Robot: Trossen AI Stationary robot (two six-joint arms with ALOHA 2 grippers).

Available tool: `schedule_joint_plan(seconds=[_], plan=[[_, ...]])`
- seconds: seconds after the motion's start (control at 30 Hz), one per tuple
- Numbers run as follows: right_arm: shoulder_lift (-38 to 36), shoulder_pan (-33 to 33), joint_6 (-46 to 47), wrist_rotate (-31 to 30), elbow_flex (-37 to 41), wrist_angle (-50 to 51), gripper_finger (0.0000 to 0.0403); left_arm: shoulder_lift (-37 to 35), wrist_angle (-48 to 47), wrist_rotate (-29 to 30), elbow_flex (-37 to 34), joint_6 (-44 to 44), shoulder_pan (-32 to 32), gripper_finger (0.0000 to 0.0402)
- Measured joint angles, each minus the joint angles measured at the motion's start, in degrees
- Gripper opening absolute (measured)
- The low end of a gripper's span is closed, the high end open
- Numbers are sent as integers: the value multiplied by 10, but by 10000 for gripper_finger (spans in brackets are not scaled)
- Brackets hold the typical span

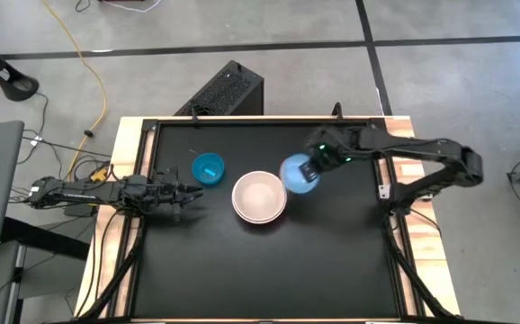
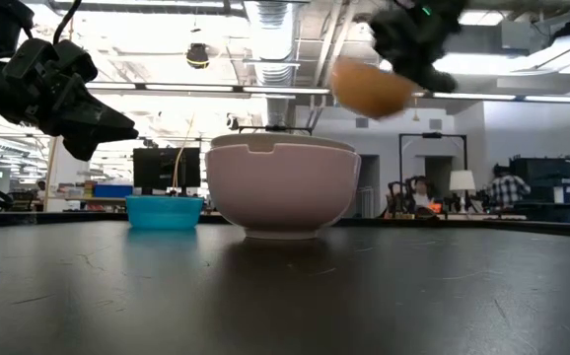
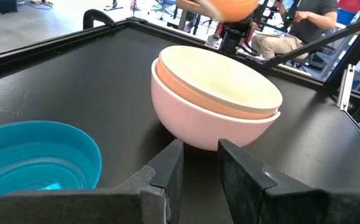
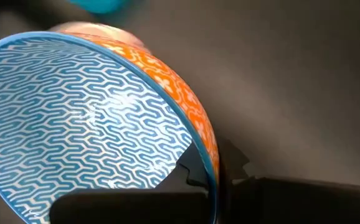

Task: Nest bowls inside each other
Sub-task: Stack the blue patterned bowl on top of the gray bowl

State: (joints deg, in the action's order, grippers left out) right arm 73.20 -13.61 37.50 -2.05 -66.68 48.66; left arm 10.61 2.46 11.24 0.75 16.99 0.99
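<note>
A cream-white bowl sits nested in a pink bowl (image 1: 260,197) (image 3: 217,99) at the table's middle, the pink one standing on its base. A small teal bowl (image 1: 208,168) (image 2: 164,211) stands on the table to the left of the stack. My right gripper (image 1: 316,166) (image 4: 211,177) is shut on a small bowl (image 1: 298,175) (image 4: 86,118) that is patterned blue inside and orange outside. It hangs in the air just right of the stack. My left gripper (image 1: 188,191) (image 3: 198,171) waits near the teal bowl, with a narrow gap between its fingers and nothing in it. My right gripper pinches the patterned bowl's rim (image 4: 212,168), one finger inside the bowl and one against the orange outer wall. The fingers slant down from the table's right side. The bowl is lifted clear of the table and tilted (image 2: 369,87), above the rim of the stack.
A black box (image 1: 228,90) stands beyond the table's far edge. A raised black rim (image 1: 269,120) borders the tabletop. There is bare black surface toward the near edge (image 1: 269,270). People sit in the room behind the table (image 2: 507,187).
</note>
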Motion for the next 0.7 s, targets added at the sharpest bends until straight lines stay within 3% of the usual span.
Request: schedule_joint_plan(seconds=[0.23, 0.5, 0.7], plan=[[149, 101, -17, -49, -162, -21, 7, 0, 0, 0, 0, 2, 0, 88], [298, 102, -15, -22, -304, 11, 7, 0, 0, -2, 0, 12, 0, 88], [356, 101, -16, -8, -345, 43, 7, 0, 0, -3, 0, 12, 0, 88]])
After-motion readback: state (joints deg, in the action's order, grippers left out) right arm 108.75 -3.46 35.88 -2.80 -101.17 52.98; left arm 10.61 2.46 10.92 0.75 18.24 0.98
